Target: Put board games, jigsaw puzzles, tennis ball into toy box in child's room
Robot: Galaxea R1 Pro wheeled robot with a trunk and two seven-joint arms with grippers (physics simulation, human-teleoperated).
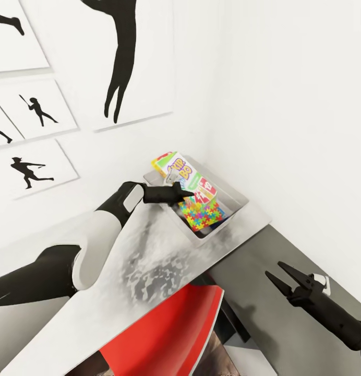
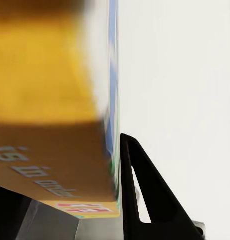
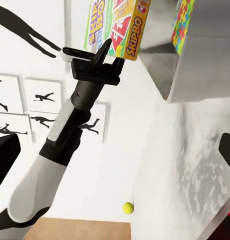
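My left gripper (image 1: 181, 191) is shut on the SKIP-BO board game (image 1: 184, 176), holding it tilted above the toy box (image 1: 237, 201) in the table's far corner. A jigsaw puzzle (image 1: 202, 214) lies inside the toy box. The left wrist view has the game's yellow side (image 2: 50, 100) pressed against one black finger (image 2: 144, 200). The right wrist view takes in the held game (image 3: 119, 25), the toy box (image 3: 194, 70) and the puzzle (image 3: 182, 25). A small tennis ball (image 3: 127, 207) sits on the table by the white wall, away from the toy box. My right gripper (image 1: 273, 268) stands open beyond the table's edge.
The pale mottled table (image 1: 149, 271) runs along the white wall under baseball silhouette pictures (image 1: 34, 109). A red chair (image 1: 170, 329) is tucked under its near edge. The dark desk frame (image 1: 253, 292) lies beside my right arm.
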